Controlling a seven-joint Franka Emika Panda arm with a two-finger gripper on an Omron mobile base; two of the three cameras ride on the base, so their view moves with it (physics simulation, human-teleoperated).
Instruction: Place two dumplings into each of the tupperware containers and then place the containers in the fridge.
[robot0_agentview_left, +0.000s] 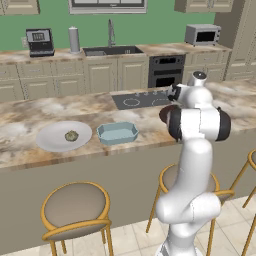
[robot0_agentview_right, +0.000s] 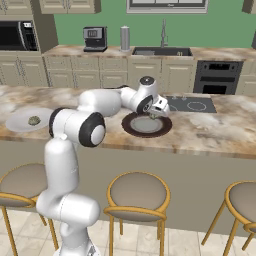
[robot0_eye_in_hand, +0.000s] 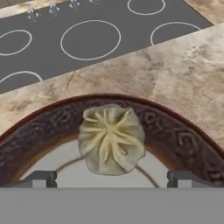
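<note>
Picking step: end effector (robot0_eye_in_hand: 111, 179) spread wide over dumpling (robot0_eye_in_hand: 111, 139) on brown plate (robot0_eye_in_hand: 39, 131); next, lower and clench.

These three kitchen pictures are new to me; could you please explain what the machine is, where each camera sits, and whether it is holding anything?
The machine is a white jointed robot arm on a mobile base, standing at a marble-patterned island counter. Two pictures come from cameras on the base, behind the arm to its left and right. The third looks out from the hand itself.

On the counter lie a round white plate bearing one small olive dumpling, a pale blue rectangular tub, and a round dark brown plate beside the black cooktop. The hand view shows a pale pleated dumpling on the brown plate.

The two-finger gripper hangs just above that dumpling with its jaws wide open on either side. It holds nothing.
</note>
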